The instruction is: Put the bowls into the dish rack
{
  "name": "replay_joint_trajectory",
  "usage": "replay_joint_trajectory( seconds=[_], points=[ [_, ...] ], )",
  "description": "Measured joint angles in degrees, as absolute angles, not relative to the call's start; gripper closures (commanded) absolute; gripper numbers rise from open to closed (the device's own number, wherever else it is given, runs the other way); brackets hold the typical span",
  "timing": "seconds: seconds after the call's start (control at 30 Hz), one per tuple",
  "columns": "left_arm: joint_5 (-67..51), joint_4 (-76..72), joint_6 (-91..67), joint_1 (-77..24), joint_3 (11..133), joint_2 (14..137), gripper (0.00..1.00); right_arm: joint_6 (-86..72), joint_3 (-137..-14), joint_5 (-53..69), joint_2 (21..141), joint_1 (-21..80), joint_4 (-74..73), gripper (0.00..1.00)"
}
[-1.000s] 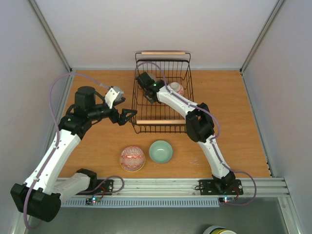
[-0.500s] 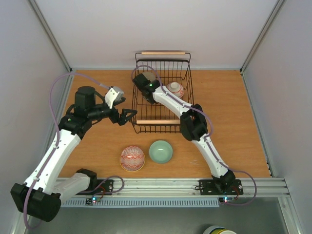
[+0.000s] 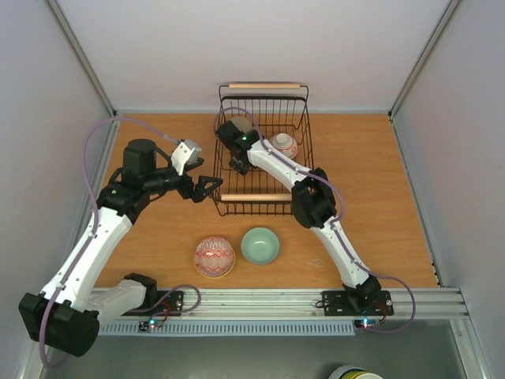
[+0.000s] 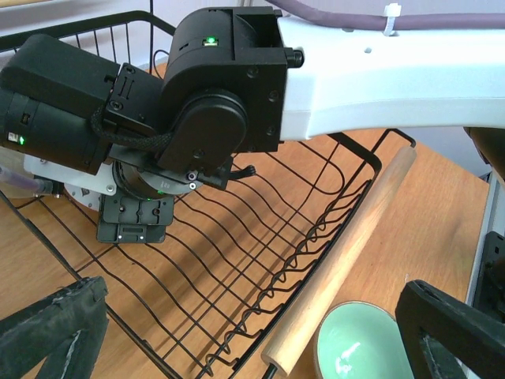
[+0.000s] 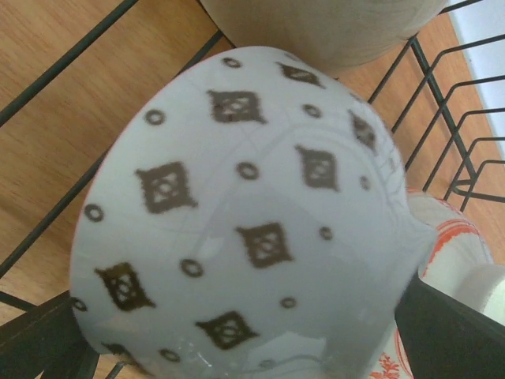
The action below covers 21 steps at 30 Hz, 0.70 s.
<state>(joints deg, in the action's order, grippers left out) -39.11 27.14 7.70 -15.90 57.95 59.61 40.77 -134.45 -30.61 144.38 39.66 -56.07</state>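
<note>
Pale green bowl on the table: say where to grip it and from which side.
The pale green bowl sits upright with its mouth open upward, so grip its rim from above, one pincer finger inside and one outside. Take the right-hand rim, since the red patterned bowl crowds its left.

Black wire on the rack (image 3: 268, 110), pale wood on its handles (image 3: 252, 197). Green bowl (image 3: 259, 245) pale and plain inside; red bowl (image 3: 214, 257) finely patterned; white bowl (image 5: 237, 221) dotted with dark diamonds and rings.
</note>
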Motion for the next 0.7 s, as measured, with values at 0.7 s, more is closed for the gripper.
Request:
replay_joint_trajectory(
  seconds=[0.7],
  points=[
    [-39.2, 27.2, 7.7, -15.9, 58.0, 59.6, 0.01, 28.9, -101.6, -13.3, 106.4, 38.9, -37.5, 0.01]
  ],
)
